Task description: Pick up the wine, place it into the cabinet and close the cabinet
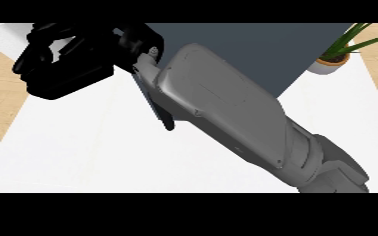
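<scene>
Reaching across the white surface (88, 150) from the lower right, the right forearm (236, 115) carries the right hand (70, 62) up to the far left, beside the dark grey cabinet (273, 50). The hand reads as one black mass with its fingers bunched inward, but I cannot tell whether they curl round anything. No wine bottle shows: it may be hidden in the hand, behind the forearm, or already inside the cabinet. A thin dark panel (151, 100) juts out edge-on just under the wrist, touching or nearly touching it; it looks like the cabinet's door standing open. By that reading, the step in hand is either setting the bottle in or starting on the door. The next move calls for getting the hand to the door's outer face and sweeping it toward the cabinet front, with the forearm kept out of the door's path. A potted plant (336, 52) stands at the far right, well apart. The left hand is not in view.
</scene>
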You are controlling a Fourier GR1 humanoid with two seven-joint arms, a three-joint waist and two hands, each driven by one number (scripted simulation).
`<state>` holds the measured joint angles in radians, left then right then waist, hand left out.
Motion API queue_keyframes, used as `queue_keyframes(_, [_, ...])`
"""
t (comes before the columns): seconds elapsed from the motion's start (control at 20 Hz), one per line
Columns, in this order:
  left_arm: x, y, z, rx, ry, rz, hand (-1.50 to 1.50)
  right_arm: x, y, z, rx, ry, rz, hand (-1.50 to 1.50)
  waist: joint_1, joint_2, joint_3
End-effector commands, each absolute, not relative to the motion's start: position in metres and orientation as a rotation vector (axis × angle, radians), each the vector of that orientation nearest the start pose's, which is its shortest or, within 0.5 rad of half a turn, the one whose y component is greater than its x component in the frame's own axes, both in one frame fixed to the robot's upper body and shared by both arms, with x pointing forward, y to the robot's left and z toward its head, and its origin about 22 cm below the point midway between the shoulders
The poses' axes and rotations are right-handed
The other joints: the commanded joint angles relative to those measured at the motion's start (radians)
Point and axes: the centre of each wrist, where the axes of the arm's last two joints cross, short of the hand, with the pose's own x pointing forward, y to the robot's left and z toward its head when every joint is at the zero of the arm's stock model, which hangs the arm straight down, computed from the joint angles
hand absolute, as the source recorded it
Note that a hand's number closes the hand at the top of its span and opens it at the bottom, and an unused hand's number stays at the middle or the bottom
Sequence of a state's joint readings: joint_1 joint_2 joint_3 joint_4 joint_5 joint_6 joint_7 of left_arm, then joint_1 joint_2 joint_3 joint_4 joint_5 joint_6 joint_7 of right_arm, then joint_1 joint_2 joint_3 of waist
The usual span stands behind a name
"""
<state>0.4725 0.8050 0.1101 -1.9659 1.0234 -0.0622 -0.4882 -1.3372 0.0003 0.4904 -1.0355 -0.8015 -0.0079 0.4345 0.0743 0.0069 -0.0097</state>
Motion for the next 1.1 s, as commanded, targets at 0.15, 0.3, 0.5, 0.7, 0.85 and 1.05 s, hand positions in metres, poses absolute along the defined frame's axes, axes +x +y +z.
queue_keyframes(0.15, [0.140,0.387,0.114,-0.161,-1.993,0.176,-1.50,0.405,-0.008,0.233,0.631,-1.486,0.615,1.50,-0.020,0.008,0.009])
queue_keyframes(0.3, [0.142,0.390,0.110,-0.179,-1.967,0.155,-1.50,0.413,-0.017,0.229,0.597,-1.503,0.572,1.50,-0.028,0.016,0.007])
queue_keyframes(0.5, [0.145,0.371,0.117,-0.267,-1.988,0.160,-1.50,0.417,-0.023,0.215,0.556,-1.533,0.534,1.50,-0.038,0.023,0.009])
queue_keyframes(0.7, [0.146,0.367,0.115,-0.288,-1.971,0.153,-1.50,0.424,-0.037,0.215,0.519,-1.560,0.474,1.50,-0.063,0.030,0.010])
queue_keyframes(0.85, [0.148,0.360,0.118,-0.316,-1.971,0.155,-1.50,0.423,-0.034,0.213,0.488,-1.579,0.451,1.50,-0.069,0.034,0.011])
queue_keyframes(1.05, [0.149,0.349,0.119,-0.361,-1.943,0.165,-1.50,0.417,-0.024,0.221,0.507,-1.603,0.456,1.50,-0.081,0.038,0.012])
